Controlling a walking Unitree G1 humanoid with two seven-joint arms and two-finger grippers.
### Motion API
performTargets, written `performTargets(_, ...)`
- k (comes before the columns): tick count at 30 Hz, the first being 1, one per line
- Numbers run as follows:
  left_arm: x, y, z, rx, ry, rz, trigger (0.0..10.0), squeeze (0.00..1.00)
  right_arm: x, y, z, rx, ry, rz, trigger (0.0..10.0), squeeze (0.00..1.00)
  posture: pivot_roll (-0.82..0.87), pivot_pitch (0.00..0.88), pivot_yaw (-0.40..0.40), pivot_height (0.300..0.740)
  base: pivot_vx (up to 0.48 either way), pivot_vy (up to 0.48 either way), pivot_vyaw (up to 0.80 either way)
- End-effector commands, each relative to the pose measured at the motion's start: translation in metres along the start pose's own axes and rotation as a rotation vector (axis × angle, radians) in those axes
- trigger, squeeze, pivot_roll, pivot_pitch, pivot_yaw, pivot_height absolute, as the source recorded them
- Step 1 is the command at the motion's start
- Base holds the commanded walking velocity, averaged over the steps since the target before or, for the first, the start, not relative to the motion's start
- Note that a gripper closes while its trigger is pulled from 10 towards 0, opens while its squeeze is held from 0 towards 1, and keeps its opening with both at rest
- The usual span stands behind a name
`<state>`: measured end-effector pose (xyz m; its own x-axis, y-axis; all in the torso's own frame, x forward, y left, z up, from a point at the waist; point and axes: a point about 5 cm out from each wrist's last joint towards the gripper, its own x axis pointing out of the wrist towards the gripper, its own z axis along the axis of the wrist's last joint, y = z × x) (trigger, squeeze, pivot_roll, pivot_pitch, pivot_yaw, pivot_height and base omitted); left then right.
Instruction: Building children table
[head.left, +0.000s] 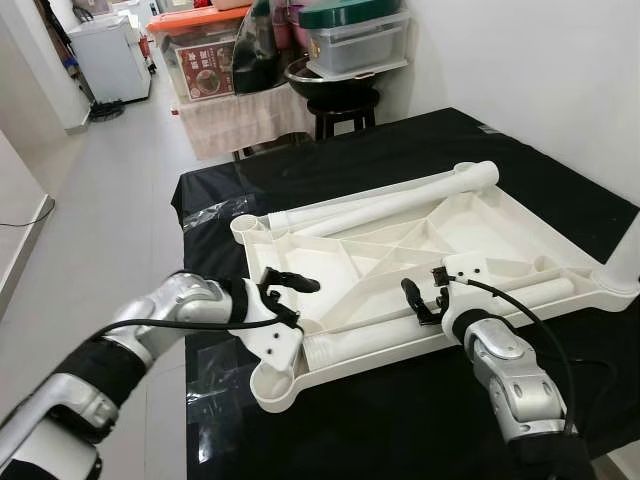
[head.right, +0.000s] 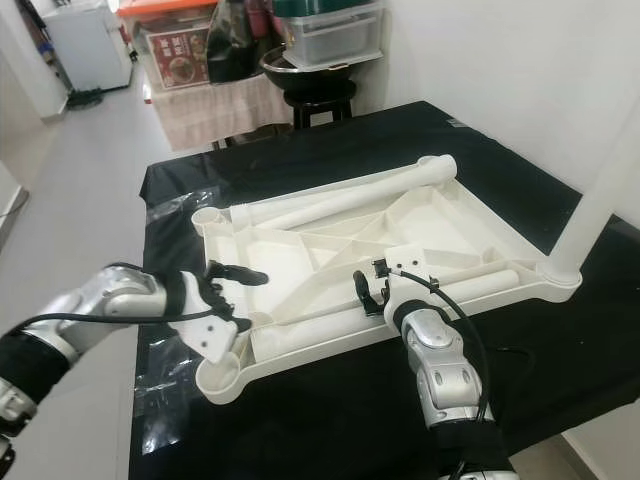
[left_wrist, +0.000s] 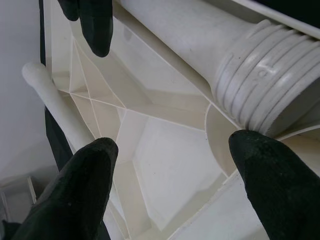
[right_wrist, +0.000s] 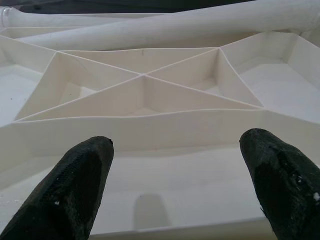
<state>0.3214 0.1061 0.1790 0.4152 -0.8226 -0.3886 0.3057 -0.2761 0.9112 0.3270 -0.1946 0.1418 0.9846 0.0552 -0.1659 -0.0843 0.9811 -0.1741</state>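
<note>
Lying upturned, ribbed white plastic tabletop (head.left: 420, 250), threaded leg (left_wrist: 270, 85)

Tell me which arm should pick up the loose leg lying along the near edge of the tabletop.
Left, probably. The left gripper hovers open beside the leg's threaded end; the right gripper faces the tabletop's ribs.

Even, bright indoor light renders both head views sharp, with soft shadows inside the white tabletop (head.left: 420, 250); wrist-view fingertips (right_wrist: 75, 185) appear slightly defocused.
</note>
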Motion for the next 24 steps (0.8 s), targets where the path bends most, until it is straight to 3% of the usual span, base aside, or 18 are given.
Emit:
performTargets(1,0.004,-0.010,0.001,-0.034,-0.006,-0.016,10.0,0.00,0.000,0.006,0.005,0.020,-0.039,0.033,10.0,0.00,-0.16,0.051,0.087,0.740,0.000,0.000,0.00)
performTargets(3,0.005,-0.011,0.002,-0.050,-0.014,-0.012,10.0,0.00,-0.001,0.006,0.011,0.029,-0.079,0.047,10.0,0.00,-0.16,0.051,0.087,0.740,0.000,0.000,0.00)
performTargets(7,-0.014,0.009,-0.013,-0.322,0.009,0.177,10.0,0.00,-0.010,0.004,0.044,-0.028,-0.267,0.143,10.0,0.00,-0.17,0.044,0.087,0.740,0.000,0.000,0.00)
performTargets(8,-0.014,0.009,-0.013,-0.322,0.009,0.177,10.0,0.00,-0.010,0.004,0.044,-0.028,-0.267,0.143,10.0,0.00,-0.17,0.044,0.087,0.740,0.000,0.000,0.00)
performTargets(9,-0.028,0.022,-0.022,-0.418,0.033,0.302,10.0,0.00,-0.011,0.006,0.047,-0.084,-0.280,0.167,10.0,0.00,-0.16,0.043,0.074,0.740,0.000,0.000,0.00)
performTargets(10,-0.034,0.026,-0.026,-0.454,0.044,0.354,10.0,0.00,-0.012,0.007,0.048,-0.099,-0.284,0.175,10.0,0.00,-0.16,0.043,0.074,0.740,0.000,0.000,0.00)
performTargets(13,-0.043,0.031,-0.030,-0.504,0.054,0.420,10.0,0.00,-0.011,0.009,0.049,-0.099,-0.286,0.186,10.0,0.00,-0.15,0.042,0.052,0.740,0.000,0.000,0.00)
performTargets(15,-0.061,0.036,-0.032,-0.643,0.042,0.574,10.0,0.00,-0.010,0.016,0.049,-0.129,-0.283,0.216,10.0,0.00,-0.14,0.043,0.032,0.740,0.000,0.000,0.00)
performTargets(16,-0.061,0.036,-0.032,-0.643,0.042,0.574,10.0,0.00,-0.010,0.016,0.049,-0.129,-0.283,0.216,10.0,0.00,-0.14,0.043,0.032,0.740,0.000,0.000,0.00)
performTargets(18,-0.075,0.031,-0.028,-0.787,0.009,0.714,10.0,0.00,-0.009,0.022,0.049,-0.148,-0.282,0.250,10.0,0.00,-0.12,0.047,-0.008,0.740,0.000,0.000,0.00)
performTargets(19,-0.075,0.031,-0.028,-0.787,0.009,0.714,10.0,0.00,-0.009,0.022,0.049,-0.148,-0.282,0.250,10.0,0.00,-0.12,0.047,-0.008,0.740,0.000,0.000,0.00)
performTargets(20,-0.079,0.028,-0.026,-0.843,-0.006,0.756,10.0,0.00,-0.009,0.024,0.049,-0.153,-0.283,0.264,10.0,0.00,-0.12,0.048,-0.012,0.740,0.000,0.000,0.00)
performTargets(21,-0.079,0.028,-0.026,-0.843,-0.006,0.756,10.0,0.00,-0.009,0.024,0.049,-0.153,-0.283,0.264,10.0,0.00,-0.12,0.048,-0.012,0.740,0.000,0.000,0.00)
performTargets(23,-0.080,0.013,-0.024,-0.970,-0.002,0.862,10.0,0.00,-0.009,0.031,0.046,-0.176,-0.281,0.277,10.0,0.00,-0.11,0.053,-0.030,0.740,0.000,0.000,0.00)
performTargets(24,-0.080,0.013,-0.024,-0.970,-0.002,0.862,10.0,0.00,-0.009,0.031,0.046,-0.176,-0.281,0.277,10.0,0.00,-0.11,0.053,-0.030,0.740,0.000,0.000,0.00)
